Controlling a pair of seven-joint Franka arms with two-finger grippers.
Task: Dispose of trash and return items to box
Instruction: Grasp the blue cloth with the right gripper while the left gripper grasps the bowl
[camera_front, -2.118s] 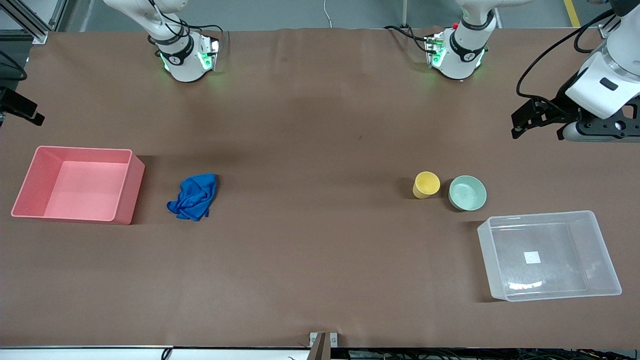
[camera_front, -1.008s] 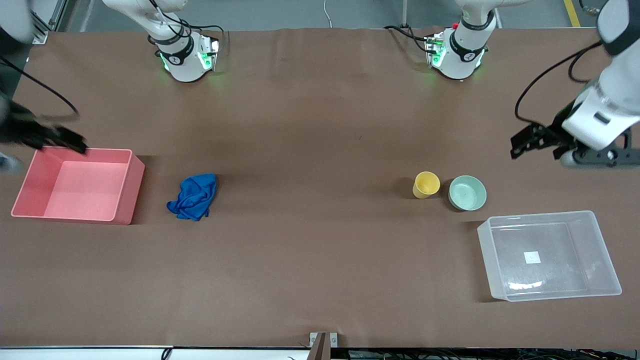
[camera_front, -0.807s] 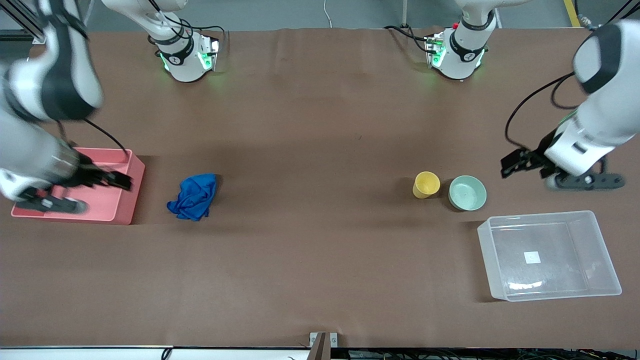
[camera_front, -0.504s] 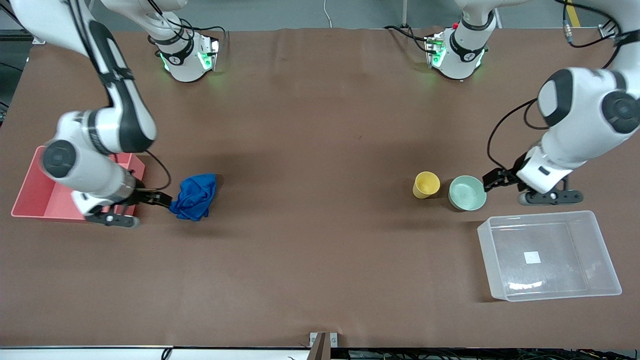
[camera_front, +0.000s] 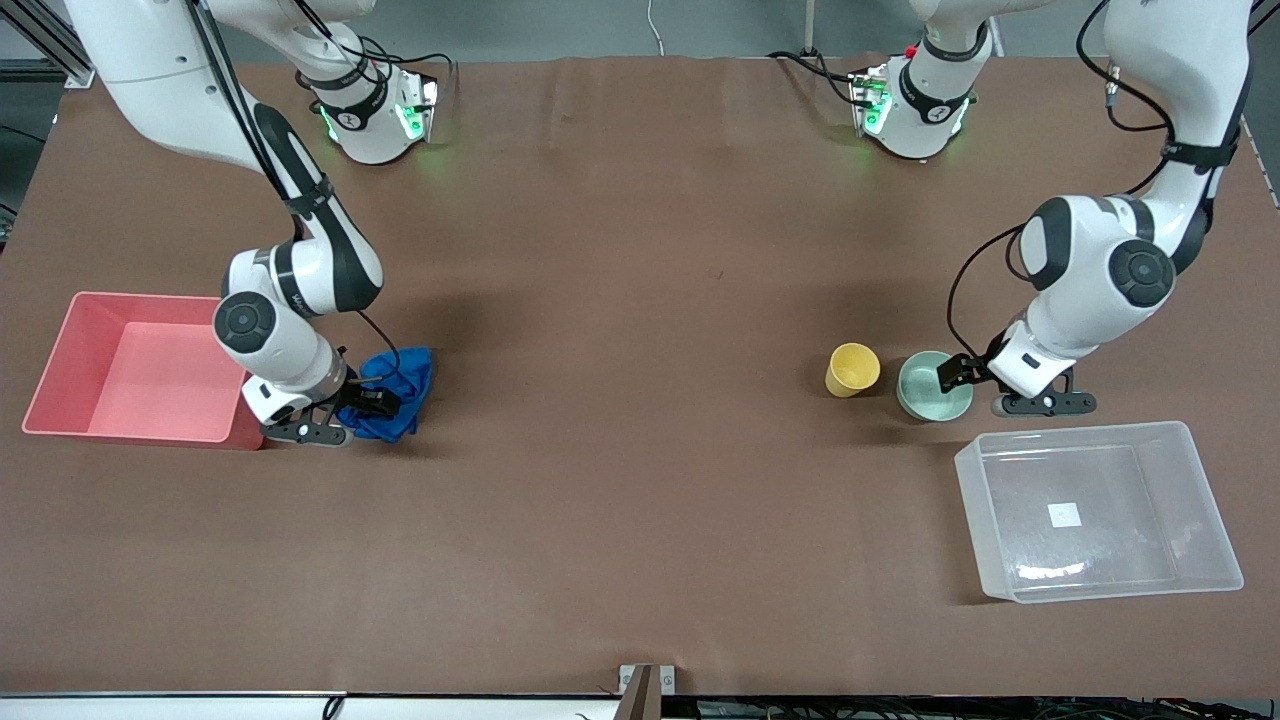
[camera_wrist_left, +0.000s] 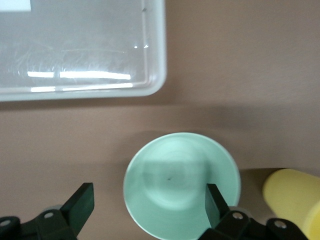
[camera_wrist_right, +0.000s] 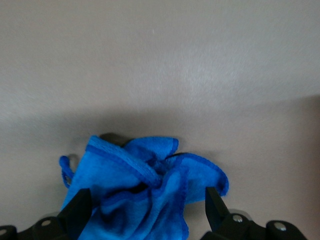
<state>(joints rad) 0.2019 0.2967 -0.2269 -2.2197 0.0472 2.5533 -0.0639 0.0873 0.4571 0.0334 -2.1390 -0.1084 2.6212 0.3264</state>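
Brown table covering (camera_front: 640, 480), grey floor (camera_front: 620, 25) along the table's edge

Soft crumpled blue cloth rag (camera_front: 392, 392), glossy clear plastic box (camera_front: 1096, 510), smooth mint bowl (camera_front: 932, 390), matt brown table cover (camera_front: 640, 300).

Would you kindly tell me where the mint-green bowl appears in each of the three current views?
Front view: the mint-green bowl sits beside the yellow cup, under the left gripper.
Left wrist view: the bowl lies between the open jaws.
Right wrist view: not in it.
Shared landmark: the yellow cup.
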